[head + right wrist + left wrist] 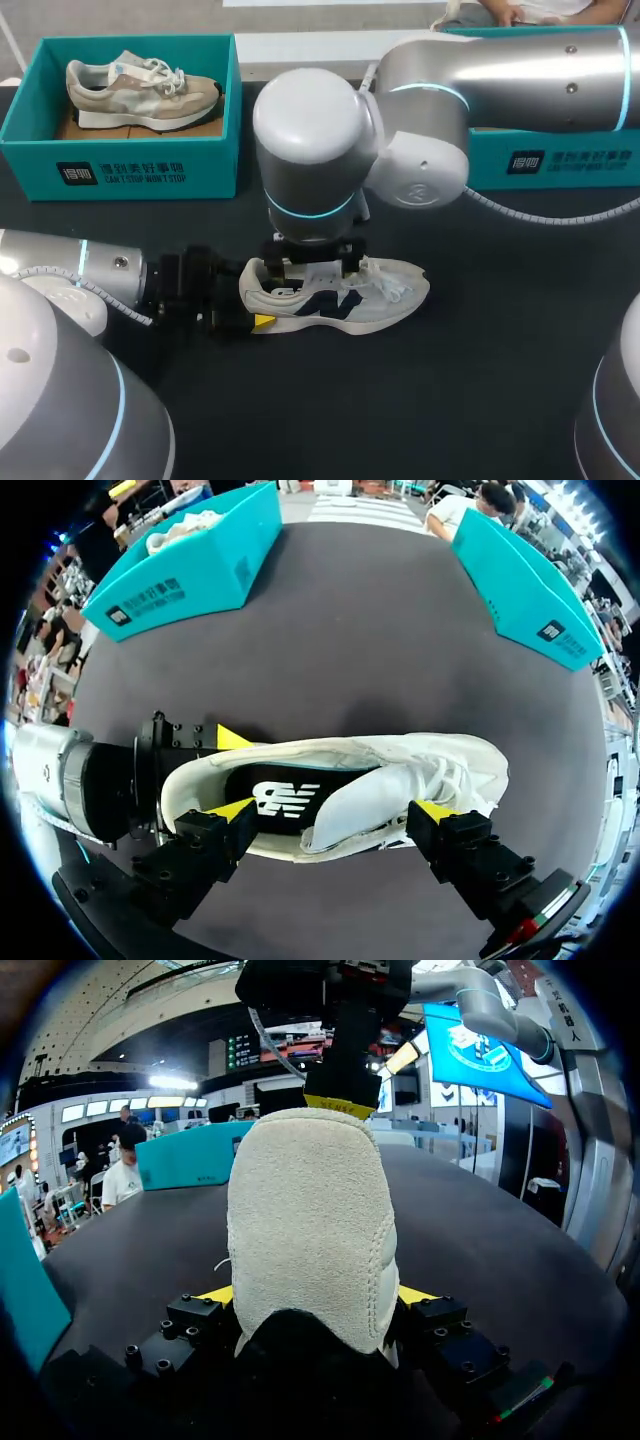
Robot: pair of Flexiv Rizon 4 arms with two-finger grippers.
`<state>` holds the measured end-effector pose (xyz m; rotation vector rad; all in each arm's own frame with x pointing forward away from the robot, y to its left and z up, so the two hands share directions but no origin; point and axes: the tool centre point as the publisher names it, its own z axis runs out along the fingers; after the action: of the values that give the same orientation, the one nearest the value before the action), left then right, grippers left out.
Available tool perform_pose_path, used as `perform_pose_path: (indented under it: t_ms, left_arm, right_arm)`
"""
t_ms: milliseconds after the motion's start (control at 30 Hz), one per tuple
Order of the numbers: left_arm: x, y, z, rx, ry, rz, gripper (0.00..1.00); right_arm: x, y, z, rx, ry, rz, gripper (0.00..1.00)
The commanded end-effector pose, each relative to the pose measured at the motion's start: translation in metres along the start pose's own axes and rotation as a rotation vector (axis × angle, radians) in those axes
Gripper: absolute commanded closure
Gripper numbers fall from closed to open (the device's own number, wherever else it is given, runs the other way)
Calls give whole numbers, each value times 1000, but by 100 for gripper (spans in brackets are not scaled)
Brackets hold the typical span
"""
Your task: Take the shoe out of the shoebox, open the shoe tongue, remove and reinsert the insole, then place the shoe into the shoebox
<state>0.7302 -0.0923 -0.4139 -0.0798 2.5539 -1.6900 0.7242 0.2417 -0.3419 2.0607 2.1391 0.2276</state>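
A white shoe [345,298] with dark side marks lies on the black table, toe pointing right. My left gripper [256,304] comes in from the left. In the left wrist view its yellow fingertips [216,1295] press both sides of the suede heel [310,1220], so it is shut on the shoe. My right gripper [312,265] hangs straight down over the shoe's opening. In the right wrist view it [335,812] stands open, fingertips wide apart just above the shoe's near side. The black insole [282,798] shows inside, and the white tongue [372,798] lies folded towards the opening.
A teal shoebox [120,165] at the back left holds a beige shoe [140,90]. A second teal box [560,160] stands at the back right, partly behind my right arm. Black tabletop lies bare in front of the shoe.
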Motion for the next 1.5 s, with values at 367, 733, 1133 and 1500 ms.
perform_pose_path:
  t_ms: [367,733,1133,1500]
  left_arm:
    - [0,0,2,-4,1,0,100]
    - [0,0,2,-4,1,0,100]
    - [0,0,2,-4,1,0,100]
    - [0,0,2,-4,1,0,100]
  right_arm:
    - [-21,-4,-3,-31,-587,473,73]
    - [-36,7,-14,-57,-610,410,100]
    - [-70,28,-31,-78,-521,173,100]
    - [-75,38,-35,-8,-379,-80,100]
